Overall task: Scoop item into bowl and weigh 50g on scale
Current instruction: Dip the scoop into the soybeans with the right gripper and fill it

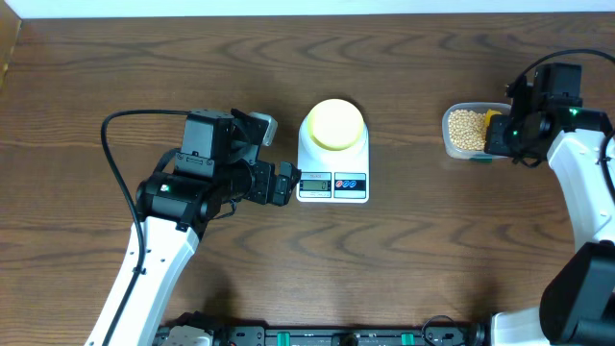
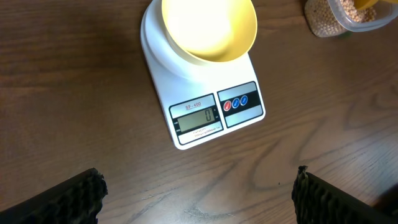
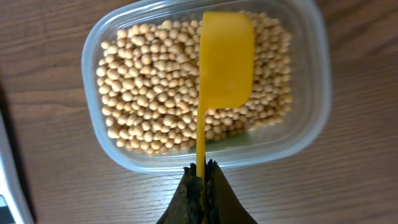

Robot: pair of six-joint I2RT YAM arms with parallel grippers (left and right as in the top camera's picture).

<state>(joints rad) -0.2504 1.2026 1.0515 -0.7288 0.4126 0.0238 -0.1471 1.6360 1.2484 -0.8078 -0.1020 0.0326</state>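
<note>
While right end effector (image 3: 202, 173) clamps scoop (image 3: 225, 59), left end effector (image 2: 199, 196) apart; SF-400 scale (image 2: 186, 93), 0.

Ahead of the left gripper (image 2: 199, 190), on the grey LCD (image 2: 198, 116) of the scale (image 2: 163, 74): "0". Printed just above that display: "SF-400". Fine print beneath it and marks on the red and blue buttons (image 2: 239, 102) too small to read.
</note>
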